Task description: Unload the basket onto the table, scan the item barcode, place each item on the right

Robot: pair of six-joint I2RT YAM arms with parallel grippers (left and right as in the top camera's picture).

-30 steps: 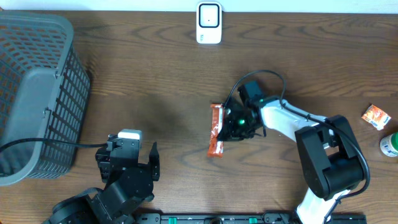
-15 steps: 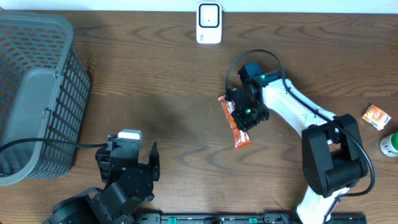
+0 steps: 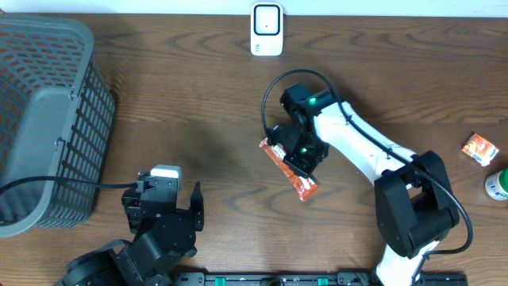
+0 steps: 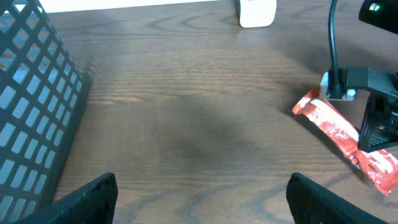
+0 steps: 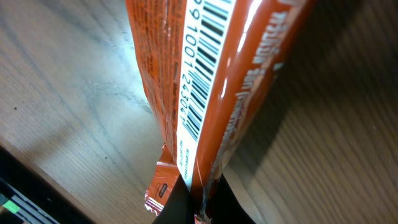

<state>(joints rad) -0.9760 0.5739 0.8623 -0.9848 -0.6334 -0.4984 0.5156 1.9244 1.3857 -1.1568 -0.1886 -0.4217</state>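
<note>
An orange snack packet [image 3: 287,171] hangs above the table's middle, with my right gripper [image 3: 302,151] shut on it. In the right wrist view the packet [image 5: 211,81] fills the frame, its white barcode strip [image 5: 200,68] facing the camera, and the jaws of my right gripper [image 5: 200,200] pinch its lower edge. The packet [image 4: 345,140] also shows at the right of the left wrist view. A white barcode scanner [image 3: 267,29] stands at the table's far edge. My left gripper [image 3: 171,208] rests open near the front left, with only bare wood between its fingers [image 4: 87,199].
A grey mesh basket [image 3: 44,119] takes up the far left, with a black cable passing over it. At the right edge lie a small orange packet [image 3: 480,148] and a green-and-white container [image 3: 498,185].
My right arm has carried the packet up and slightly to the right, turning it from upright to slanted. The left arm has not moved.
</note>
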